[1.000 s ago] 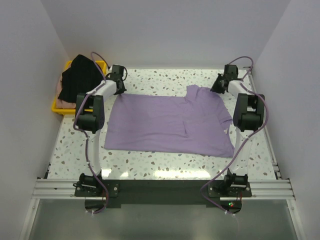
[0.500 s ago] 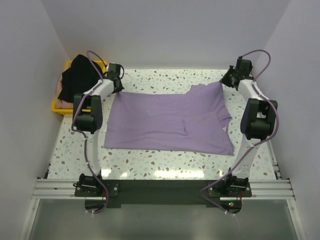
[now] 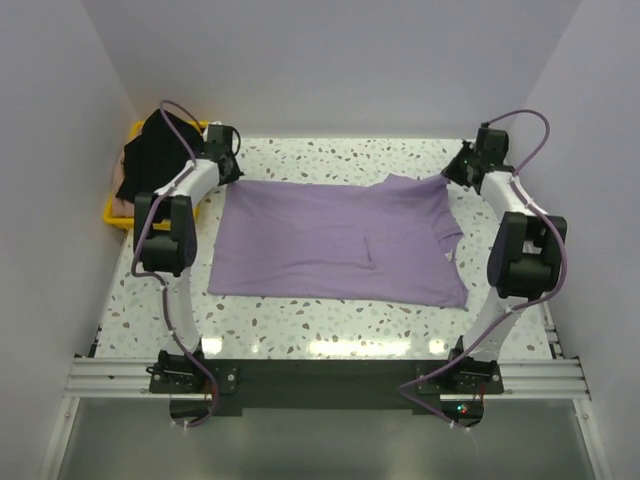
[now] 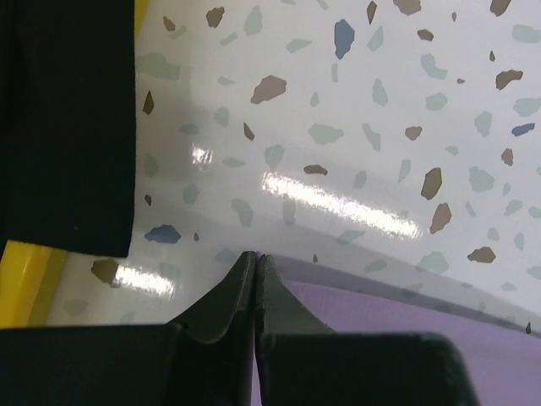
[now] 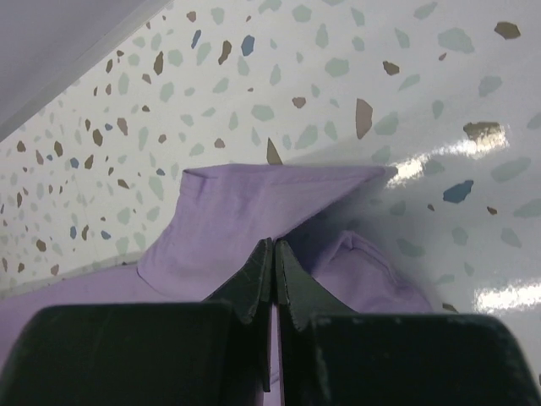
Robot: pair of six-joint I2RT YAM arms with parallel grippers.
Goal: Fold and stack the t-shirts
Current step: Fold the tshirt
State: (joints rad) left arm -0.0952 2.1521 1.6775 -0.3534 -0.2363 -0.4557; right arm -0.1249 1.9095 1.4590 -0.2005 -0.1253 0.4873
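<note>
Lavender cloth is caught between the tips of the right pincer point(image 5: 275, 245), whose jaws are pressed together on a raised fold that peaks like a tent just ahead of them. The left pincer point(image 4: 255, 260) is closed too, on the far corner of the same cloth; the purple edge runs away to its right, lifted a little off the desk point(image 3: 330, 155).

Between the two pincers lies one lavender t-shirt point(image 3: 330, 240), spread flat but for those pinched far corners. Its long axis runs across the desk from one pincer toward the other, straight edge at the left pincer's end, sleeves and neck at the right pincer's end.

Just beside the left pincer, on its outer side, one black t-shirt point(image 3: 160, 150) is heaped in one yellow tray point(image 3: 112, 214), with one pale pink t-shirt point(image 3: 118, 206) peeping out under it.

Both arms, the left arm point(image 3: 175, 215) and the right arm point(image 3: 525, 240), reach far forward from their bases, elbows raised and wrists tipped down to the desk.
</note>
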